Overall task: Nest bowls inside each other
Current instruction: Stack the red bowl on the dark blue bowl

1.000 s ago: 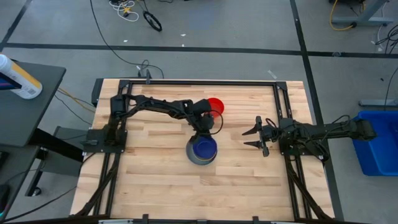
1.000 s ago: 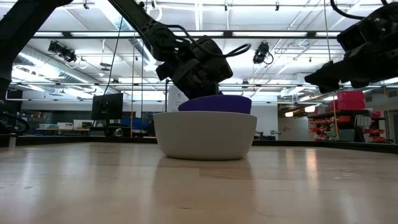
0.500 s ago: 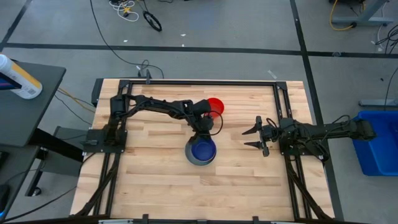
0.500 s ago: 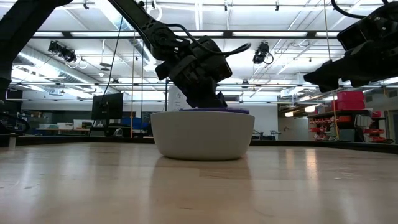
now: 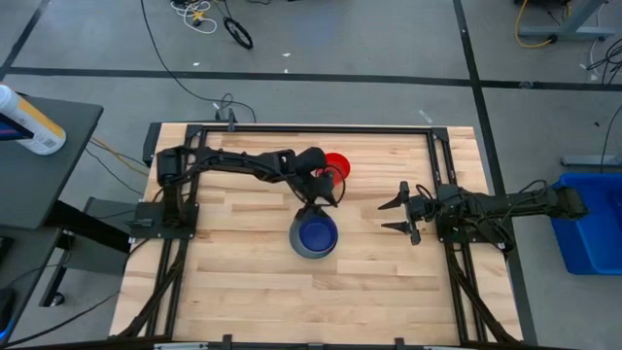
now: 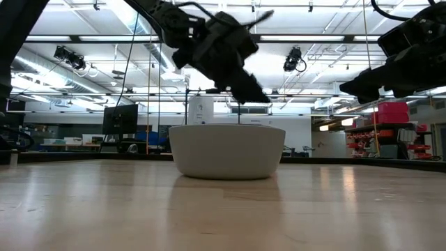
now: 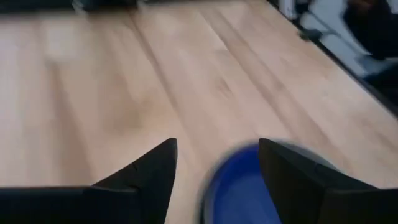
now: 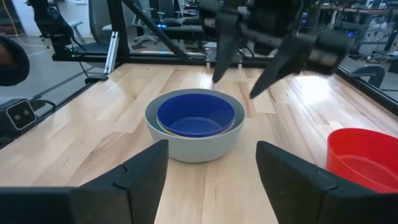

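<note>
Landmark: grey bowl [image 5: 315, 240], stood upright on the wooden table [image 5: 243, 292], near the table's middle.
Dark blue bowl [image 5: 317, 233]: sat nested inside the grey bowl, rim just below the grey rim; a thin yellow edge [image 8: 163, 128] showed between the 2, so a yellow bowl lay under the blue one.
Low view: only the grey bowl's pale wall [image 6: 227, 151] showed, nothing rising above its rim.
Red bowl [image 5: 336, 165]: stood alone on the table, on the far side of the grey bowl from the table's near edge, apart from it, partly covered by the left arm.
Left gripper [image 5: 324, 194]: hovered just above the grey bowl's far rim, between it and the red bowl; fingers spread wide, empty, clear of the dark blue bowl.
Left gripper, other views: raised above the grey bowl in the low view [image 6: 245, 89]; 2 dark fingers splayed over the bowl in the right wrist view [image 8: 244, 71].
Left wrist view: dark blue bowl [image 7: 239, 190] lay between that arm's own 2 parted fingers [image 7: 146, 171], untouched.
Right gripper [image 5: 399, 216]: waited to the right of the grey bowl, well apart from it, fingers wide, holding nothing.
Right wrist view: own fingers [image 8: 134, 180] framed the grey bowl, with the red bowl [image 8: 360, 158] off to one side of it.
</note>
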### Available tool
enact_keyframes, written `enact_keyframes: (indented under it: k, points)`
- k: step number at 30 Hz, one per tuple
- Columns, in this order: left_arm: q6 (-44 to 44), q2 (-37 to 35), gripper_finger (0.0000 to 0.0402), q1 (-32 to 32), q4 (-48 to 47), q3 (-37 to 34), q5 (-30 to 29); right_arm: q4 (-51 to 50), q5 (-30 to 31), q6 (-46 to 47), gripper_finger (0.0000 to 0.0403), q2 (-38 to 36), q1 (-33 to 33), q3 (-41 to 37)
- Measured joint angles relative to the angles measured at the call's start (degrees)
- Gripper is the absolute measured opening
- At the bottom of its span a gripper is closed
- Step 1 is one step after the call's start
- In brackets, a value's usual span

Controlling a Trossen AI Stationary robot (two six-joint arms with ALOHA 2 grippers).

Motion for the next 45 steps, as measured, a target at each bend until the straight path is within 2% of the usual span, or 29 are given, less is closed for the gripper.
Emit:
enact_keyframes:
  k: [6, 14, 20, 23, 31, 36, 45]
  points:
    - [0.3, -0.8, 0.0226, 2.7, 2.5, 0.0, -5.6, 0.0, -0.4, 0.4, 0.0263, 0.0, 0.0, 0.0]
    - [-1.7, -0.8, 0.0209, 7.1, 2.6, -0.8, -3.6, 0.0, -1.0, 0.4, 0.0272, 0.0, 0.0, 0.0]
    - [-2.9, -0.8, 0.0208, 7.9, 2.5, -0.8, -4.8, 0.4, -0.9, 0.2, 0.0275, 0.0, 0.0, 0.0]
    - [-3.7, -0.2, 0.0208, 8.2, 2.8, -0.8, -4.9, 0.5, -0.9, -0.2, 0.027, 0.0, 0.0, 0.0]
    - [-5.6, 7.2, 0.0208, 8.4, 2.3, 1.3, -5.3, 0.9, -1.3, -0.2, 0.0248, -0.3, 0.0, 0.0]
    - [-5.7, 8.3, 0.0208, 9.1, -1.0, 3.2, -5.0, 0.4, -2.3, -0.2, 0.0237, -0.7, 0.0, 0.0]
    - [-5.8, 8.7, 0.0208, 11.0, -0.8, 4.0, -6.6, 0.0, -2.5, -0.2, 0.022, -1.2, 0.0, 0.0]
